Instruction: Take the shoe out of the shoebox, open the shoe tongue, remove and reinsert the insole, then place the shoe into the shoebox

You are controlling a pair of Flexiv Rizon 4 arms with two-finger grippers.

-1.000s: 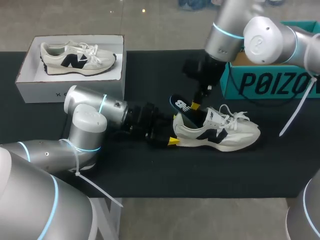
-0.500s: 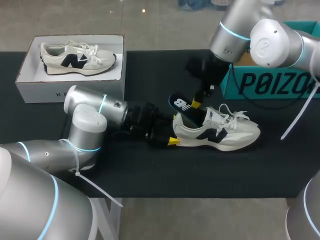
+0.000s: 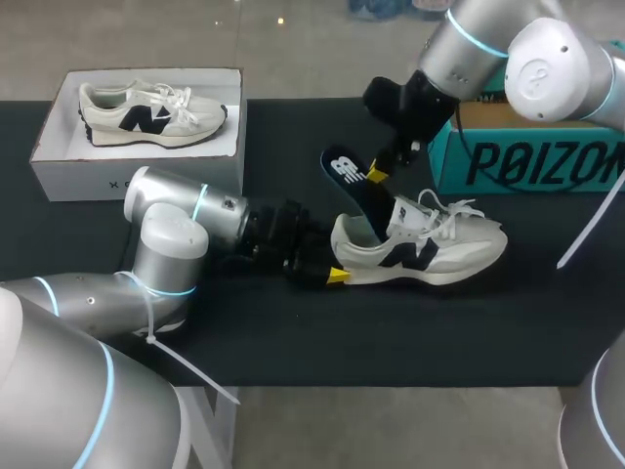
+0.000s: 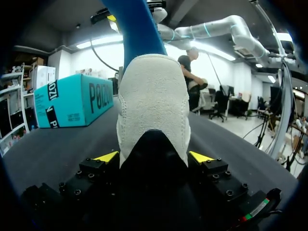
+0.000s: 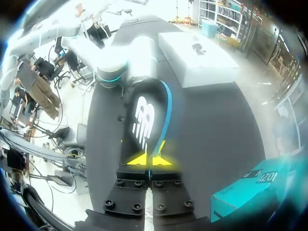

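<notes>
Pinching the insole [image 3: 347, 181] shut, the right end effector [image 3: 377, 176] is holding it half out of the shoe [image 3: 430, 252].
Left end effector [image 4: 153, 156] is clamping the shoe's heel on the surface [image 3: 293, 342]; the insole is slanting up heelward.

I have the shoe [image 3: 430, 252] right of centre on the table [image 3: 293, 137]; the shoebox [image 3: 127, 181] sits upper left, another box [image 3: 532, 161] upper right, behind it.
</notes>
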